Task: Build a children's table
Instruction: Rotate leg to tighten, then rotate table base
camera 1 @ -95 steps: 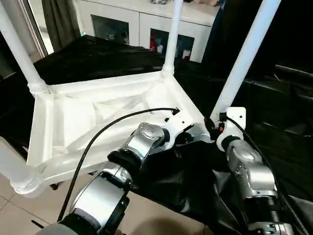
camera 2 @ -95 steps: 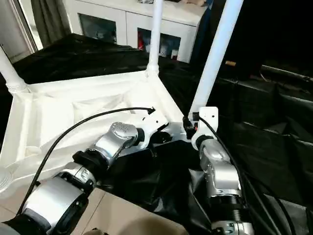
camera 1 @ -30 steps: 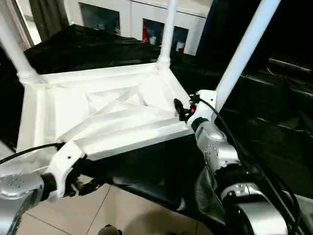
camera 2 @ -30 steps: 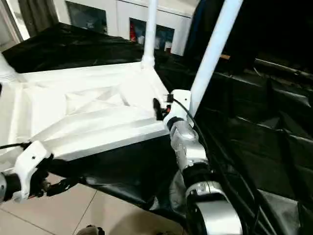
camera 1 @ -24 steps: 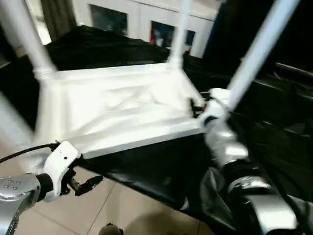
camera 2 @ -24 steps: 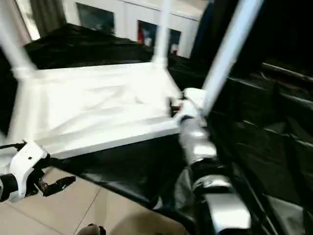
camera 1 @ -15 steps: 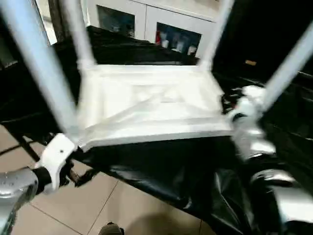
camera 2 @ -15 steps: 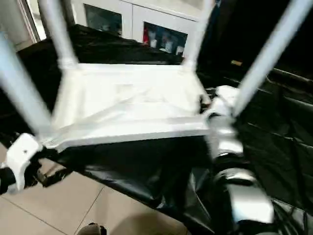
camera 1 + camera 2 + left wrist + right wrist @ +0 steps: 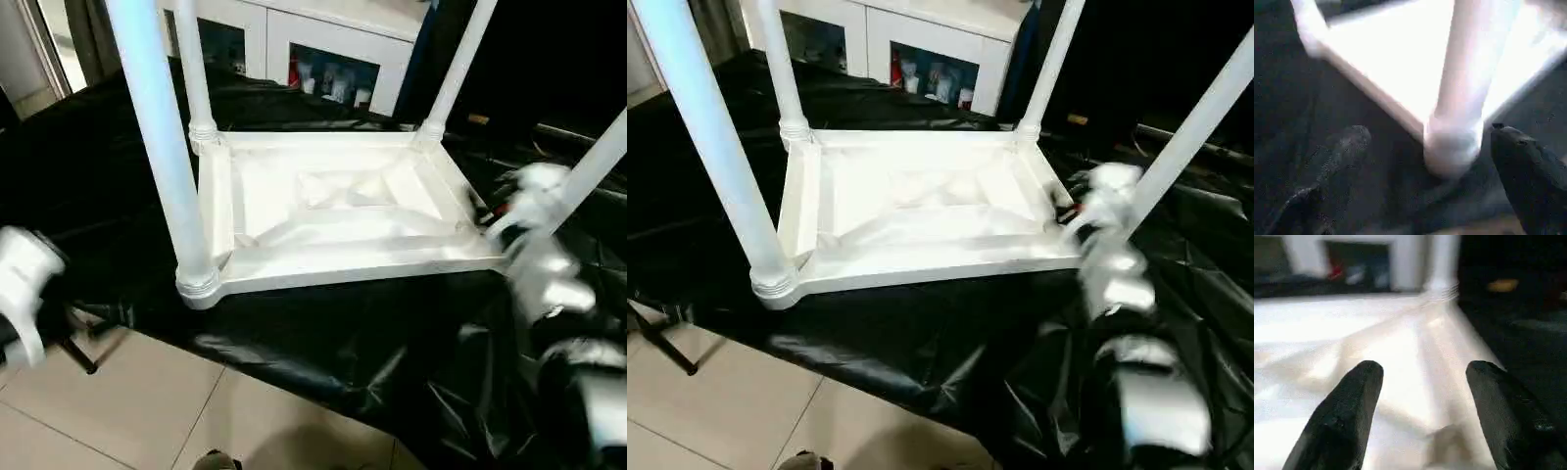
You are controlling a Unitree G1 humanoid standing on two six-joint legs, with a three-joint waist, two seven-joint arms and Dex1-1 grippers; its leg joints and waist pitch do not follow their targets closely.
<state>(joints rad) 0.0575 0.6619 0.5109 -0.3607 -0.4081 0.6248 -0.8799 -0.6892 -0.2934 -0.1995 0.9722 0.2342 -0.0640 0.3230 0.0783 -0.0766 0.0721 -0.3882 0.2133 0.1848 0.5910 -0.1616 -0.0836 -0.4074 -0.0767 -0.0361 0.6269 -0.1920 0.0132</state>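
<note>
Work surface: a black crinkled plastic sheet (image 9: 323, 343) covers the bench under and around both grippers; a white glass-door cabinet (image 9: 323, 44) stands far beyond them.

Tabletop: the white plastic rectangular tabletop (image 9: 333, 211) lies upside down on the sheet, ribbed recess upward, between the two grippers. A second ago its near edge ran slanted across the head views; now that edge lies almost square to the robot, so the table has been swung round, beyond what the camera's own shift explains.

Legs: four long white cylindrical legs rise from the corner sockets. The near-left leg (image 9: 162, 147) stands just ahead of the left gripper; the near-right leg (image 9: 1190, 127) rises just beside the right gripper; the far-left leg (image 9: 194, 69) and far-right leg (image 9: 456, 64) stand beyond both.

Left gripper: the left gripper (image 9: 1425, 161) is spread nearly to its widest, empty, one finger (image 9: 1342, 147) to each side of the near-left corner socket (image 9: 1452, 147) without touching it. A second ago it hung lower and farther from that corner.

Right gripper: the right gripper (image 9: 1422, 396) is partly spread, fingers (image 9: 1352, 396) over the tabletop's recess at the near-right corner; whether they press the plastic cannot be told.

Meaning for the task: with all four legs seated, assembly appears essentially complete; the turn probably readies the table for righting onto its legs.
</note>
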